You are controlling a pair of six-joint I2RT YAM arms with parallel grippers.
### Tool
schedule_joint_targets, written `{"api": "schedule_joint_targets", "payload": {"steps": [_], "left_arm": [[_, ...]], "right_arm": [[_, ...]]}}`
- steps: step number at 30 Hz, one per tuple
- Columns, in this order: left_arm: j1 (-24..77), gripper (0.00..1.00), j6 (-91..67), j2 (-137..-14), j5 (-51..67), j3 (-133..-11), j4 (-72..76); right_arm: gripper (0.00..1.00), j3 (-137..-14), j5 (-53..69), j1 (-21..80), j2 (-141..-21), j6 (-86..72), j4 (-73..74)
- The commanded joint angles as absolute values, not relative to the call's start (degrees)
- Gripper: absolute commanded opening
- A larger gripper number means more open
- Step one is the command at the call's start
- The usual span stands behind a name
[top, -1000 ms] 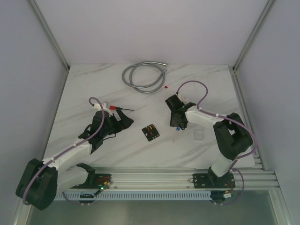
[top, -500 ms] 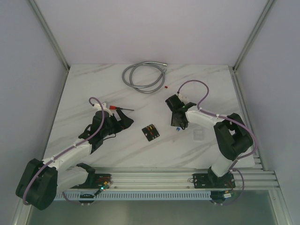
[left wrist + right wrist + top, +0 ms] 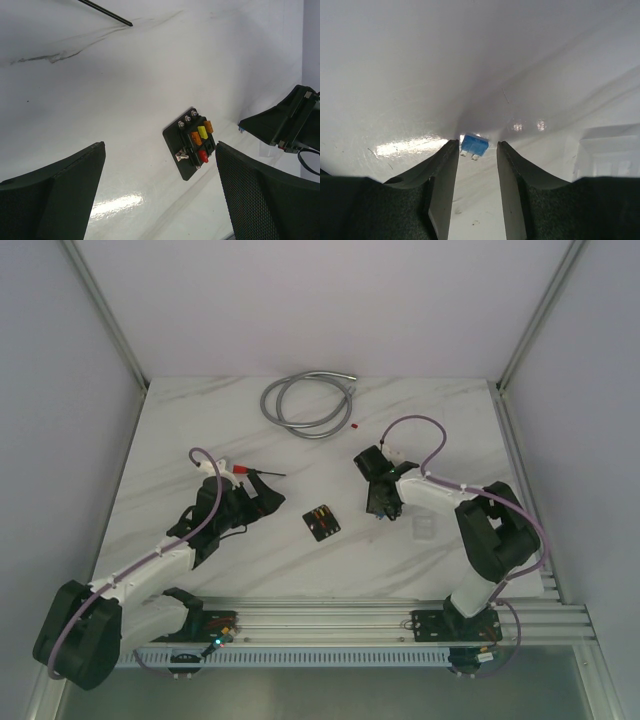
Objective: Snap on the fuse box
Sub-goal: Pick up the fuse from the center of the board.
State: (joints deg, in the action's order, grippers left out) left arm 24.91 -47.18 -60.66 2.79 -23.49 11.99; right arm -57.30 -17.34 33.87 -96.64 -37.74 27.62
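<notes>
The fuse box [image 3: 321,521] is a small black square block with yellow, orange and red fuses in its slots, lying flat mid-table. In the left wrist view the fuse box [image 3: 192,142] lies just ahead of my fingers, nearer the right one. My left gripper [image 3: 262,495] [image 3: 159,146] is open wide and empty, to the left of the box. My right gripper [image 3: 380,508] [image 3: 477,145] points down at the table to the right of the box. Its fingers stand narrowly apart around a loose blue fuse [image 3: 474,145], which lies on the table.
A faint clear square piece [image 3: 424,528] [image 3: 605,150] lies right of my right gripper. A grey cable coil [image 3: 305,403] and a tiny red fuse [image 3: 354,425] lie at the back. A thin black rod [image 3: 265,473] [image 3: 105,12] lies beyond my left gripper.
My right gripper has shifted slightly and come down over the blue fuse, which it now partly hides in the top view. The left arm and fuse box have not moved.
</notes>
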Motion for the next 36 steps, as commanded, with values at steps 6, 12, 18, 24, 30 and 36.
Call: {"api": "schedule_joint_targets", "payload": {"steps": [6,12,18,24,30,36], "left_arm": [[24.6,1.00,-47.7,-59.5,3.2,-22.8,12.5],[24.6,1.00,-47.8,-59.6,3.5,-22.8,12.6],[24.6,1.00,-47.8,-59.5,4.4,-23.0,13.0],[25.6,0.97,-47.9,-59.0,7.3,-22.3,18.1],[29.5,0.92,-48.3,-59.1,6.1,-22.4,24.4],[35.8,0.85,-47.8,-60.7,0.6,-23.1,31.3]], "right_arm": [[0.38,-56.0,-14.5,34.1,-98.1,-38.9,25.9],[0.35,-55.9,-15.5,34.1,-97.9,-38.4,25.6],[0.27,-56.0,-15.3,34.1,-95.9,-37.1,24.7],[0.25,-56.7,-14.0,35.4,-90.9,-37.5,21.0],[0.24,-57.8,-13.8,38.4,-85.9,-40.1,17.1],[0.24,-57.9,-14.0,41.1,-81.9,-43.3,13.2]]}}
